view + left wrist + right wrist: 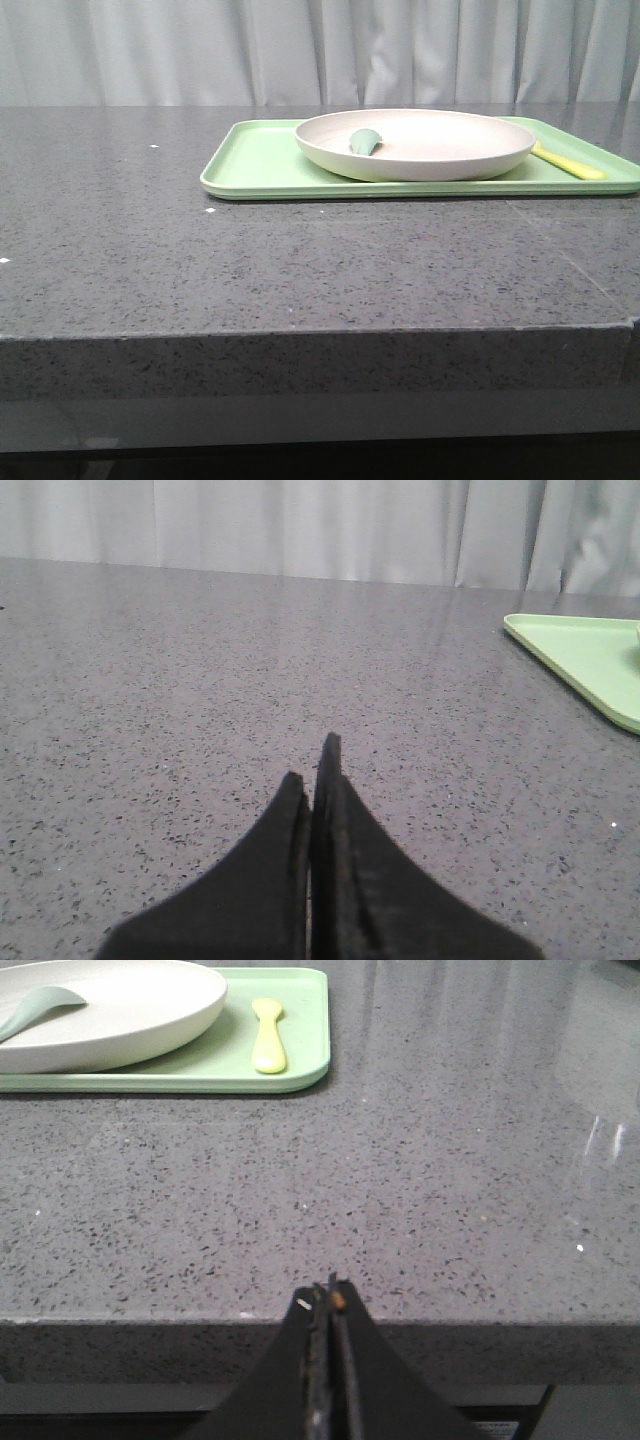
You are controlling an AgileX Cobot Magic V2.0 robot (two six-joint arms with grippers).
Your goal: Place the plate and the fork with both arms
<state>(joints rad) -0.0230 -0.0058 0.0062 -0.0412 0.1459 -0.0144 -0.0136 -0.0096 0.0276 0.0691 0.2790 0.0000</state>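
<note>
One plate, one fork, one teal spoon and one green tray are on one grey worktop. Two hands show, the left hand and the right hand.

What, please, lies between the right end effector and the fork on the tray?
Only bare speckled grey table, as the right wrist view shows. The right end effector is at the near edge, and nothing sits before the tray holding the fork.
</note>
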